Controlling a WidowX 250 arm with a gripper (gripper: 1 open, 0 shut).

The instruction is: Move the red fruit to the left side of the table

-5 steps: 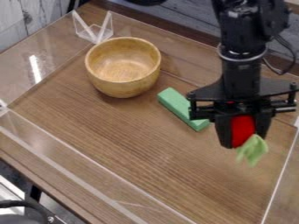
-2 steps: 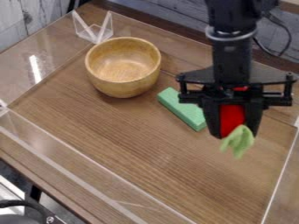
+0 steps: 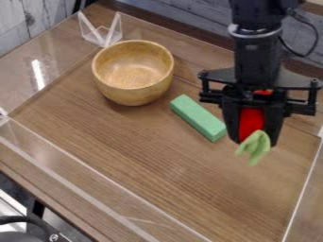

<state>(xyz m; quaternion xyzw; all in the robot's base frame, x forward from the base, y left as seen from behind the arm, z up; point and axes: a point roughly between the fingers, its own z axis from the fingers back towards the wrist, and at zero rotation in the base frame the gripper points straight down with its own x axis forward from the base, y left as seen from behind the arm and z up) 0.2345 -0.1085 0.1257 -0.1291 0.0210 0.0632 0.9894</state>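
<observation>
The red fruit (image 3: 250,124) hangs above the table (image 3: 127,161) at the right side, its light green leafy stem (image 3: 255,146) dangling below it. My gripper (image 3: 251,121) points down and is shut on the red fruit, with the black fingers (image 3: 232,119) on either side of it. The black arm rises straight up from there to the top of the view. The fruit is clear of the tabletop and sits just right of the green block.
A green rectangular block (image 3: 199,116) lies on the table just left of the gripper. A wooden bowl (image 3: 132,71) stands at the back left. Low clear acrylic walls (image 3: 76,203) edge the tabletop.
The gripper has rolled about its own axis with the fruit still in it, and the green stem has swung left beneath it. The hand has barely shifted place.
</observation>
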